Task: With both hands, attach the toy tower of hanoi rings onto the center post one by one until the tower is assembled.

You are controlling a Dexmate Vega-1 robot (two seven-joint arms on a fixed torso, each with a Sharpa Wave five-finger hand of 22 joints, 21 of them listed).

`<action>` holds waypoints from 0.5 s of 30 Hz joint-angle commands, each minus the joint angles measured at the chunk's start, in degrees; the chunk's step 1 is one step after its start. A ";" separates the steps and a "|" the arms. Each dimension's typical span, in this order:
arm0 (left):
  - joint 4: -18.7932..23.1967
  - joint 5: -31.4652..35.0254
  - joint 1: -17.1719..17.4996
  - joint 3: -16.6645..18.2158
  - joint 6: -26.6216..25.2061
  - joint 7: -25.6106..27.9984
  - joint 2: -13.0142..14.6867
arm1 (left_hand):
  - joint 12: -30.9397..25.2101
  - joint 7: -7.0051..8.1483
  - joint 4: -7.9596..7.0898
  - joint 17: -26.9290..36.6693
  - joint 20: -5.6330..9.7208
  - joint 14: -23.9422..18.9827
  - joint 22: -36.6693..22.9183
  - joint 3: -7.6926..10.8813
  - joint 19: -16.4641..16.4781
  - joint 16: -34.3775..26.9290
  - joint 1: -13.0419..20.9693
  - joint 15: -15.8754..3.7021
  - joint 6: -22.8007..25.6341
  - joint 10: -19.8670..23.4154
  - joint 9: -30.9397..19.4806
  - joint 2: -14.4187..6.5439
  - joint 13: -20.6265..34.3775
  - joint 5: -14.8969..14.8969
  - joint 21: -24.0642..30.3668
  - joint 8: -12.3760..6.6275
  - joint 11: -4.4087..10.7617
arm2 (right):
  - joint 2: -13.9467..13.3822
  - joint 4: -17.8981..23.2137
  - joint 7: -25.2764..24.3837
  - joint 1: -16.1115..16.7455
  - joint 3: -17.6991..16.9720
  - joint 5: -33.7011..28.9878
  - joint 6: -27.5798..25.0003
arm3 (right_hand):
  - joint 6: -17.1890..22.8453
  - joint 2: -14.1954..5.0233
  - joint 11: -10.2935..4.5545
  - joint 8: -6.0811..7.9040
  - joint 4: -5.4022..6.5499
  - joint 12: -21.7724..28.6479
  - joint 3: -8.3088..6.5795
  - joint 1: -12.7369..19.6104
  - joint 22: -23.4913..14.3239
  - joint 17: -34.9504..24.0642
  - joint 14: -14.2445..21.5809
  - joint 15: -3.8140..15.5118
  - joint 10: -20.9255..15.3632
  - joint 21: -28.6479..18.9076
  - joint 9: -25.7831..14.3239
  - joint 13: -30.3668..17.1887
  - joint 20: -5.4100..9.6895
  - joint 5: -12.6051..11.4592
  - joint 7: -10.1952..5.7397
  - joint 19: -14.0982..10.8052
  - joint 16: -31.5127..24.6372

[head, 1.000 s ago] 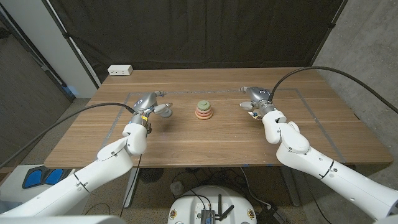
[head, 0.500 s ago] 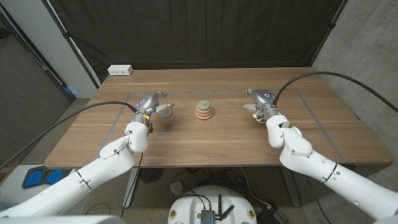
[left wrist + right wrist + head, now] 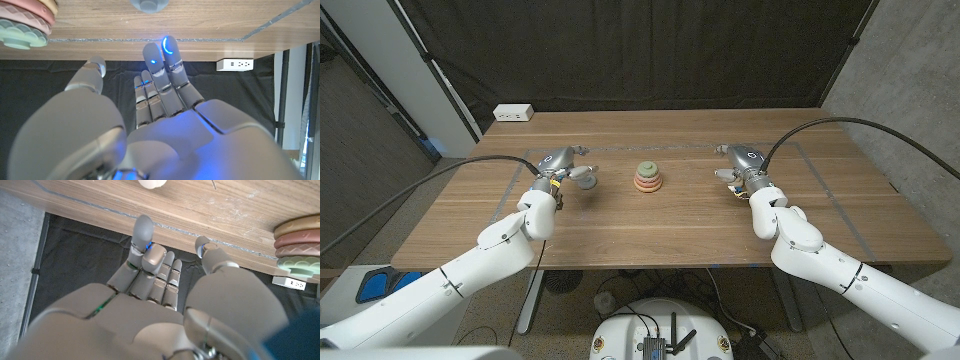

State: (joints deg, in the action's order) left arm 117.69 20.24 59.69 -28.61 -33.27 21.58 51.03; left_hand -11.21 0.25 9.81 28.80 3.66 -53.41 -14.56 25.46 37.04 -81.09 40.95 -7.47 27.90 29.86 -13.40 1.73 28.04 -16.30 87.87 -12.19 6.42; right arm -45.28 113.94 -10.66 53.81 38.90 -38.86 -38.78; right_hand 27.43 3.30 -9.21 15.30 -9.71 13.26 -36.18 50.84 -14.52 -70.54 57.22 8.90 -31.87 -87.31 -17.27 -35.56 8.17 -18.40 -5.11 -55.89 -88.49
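Wooden desk (image 3: 650, 225) before a black curtain, with the ring tower (image 3: 647, 177) stacked on its post at the centre. Left robot hand (image 3: 563, 166) and right robot hand (image 3: 741, 162) poised well apart either side, fingers partly curled, gripping nothing.

The right hand (image 3: 743, 163) has drawn slightly outward from the ring tower (image 3: 647, 177), holding nothing.

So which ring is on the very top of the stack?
The green ring is on top. It sits above the pinkish and orange rings in the tower at the middle of the table.
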 commanded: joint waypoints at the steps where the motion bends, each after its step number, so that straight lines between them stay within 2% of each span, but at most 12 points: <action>1: 3.52 4.08 -4.37 -3.30 -5.85 -9.58 4.90 | 0.45 -0.19 0.04 0.05 7.84 0.98 -0.01 0.45 -1.06 0.06 0.73 -5.04 -1.59 -1.96 -0.04 0.60 0.05 -0.07 0.03 0.24 -0.20 | -0.49 0.00 -1.08 0.15 0.34 1.43 -0.38 | 0.81 -0.53 0.11 0.14 0.34 0.10 0.03 0.23 0.00 -0.07 -0.23 3.35 -0.74 -0.30 -0.15 -0.04 4.20 0.34 -0.03 0.21 -0.32; 7: 3.98 3.94 -6.29 -3.66 -5.14 -14.60 7.28 | 0.48 -0.20 0.17 -0.19 7.71 1.47 0.28 0.49 -1.49 0.27 1.15 -5.04 -1.85 -2.43 0.07 0.76 -0.10 -0.09 -0.13 0.34 -0.12 | -0.61 0.32 -1.55 0.42 0.54 1.69 -0.73 | 0.97 -0.65 0.23 0.12 0.44 -0.01 0.14 0.06 0.17 -0.06 -0.27 3.33 -0.92 -0.29 -0.10 0.09 4.19 0.36 -0.14 0.32 -0.27; 15: 4.96 7.42 -9.64 -5.87 -5.41 -22.18 10.40 | -0.14 0.33 0.31 -0.40 7.77 1.78 0.69 0.66 -1.30 0.26 2.12 -5.04 -1.00 -1.34 0.09 0.75 -0.13 -0.17 -0.06 -0.11 0.49 | -0.55 0.54 -1.95 0.42 0.65 2.30 -0.73 | 1.64 -0.86 0.10 0.23 0.58 -0.17 0.34 -0.29 0.29 -0.04 -0.40 3.33 -1.29 -0.46 0.00 0.32 4.18 0.35 -0.33 0.32 -0.18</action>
State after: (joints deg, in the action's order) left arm 121.06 24.10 54.32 -31.94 -37.79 9.23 57.11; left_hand -10.82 0.13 9.97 28.40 3.39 -51.96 -13.84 25.62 35.51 -81.09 41.98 -7.05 26.41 27.69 -13.30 2.70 27.87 -16.30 87.87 -11.76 6.43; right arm -45.74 114.04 -12.06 54.07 39.38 -37.47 -39.25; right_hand 28.36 2.88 -9.21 15.30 -9.32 13.26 -35.79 50.42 -14.09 -70.54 57.22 8.90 -32.68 -87.53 -17.28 -35.29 8.38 -18.40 -5.42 -55.69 -88.49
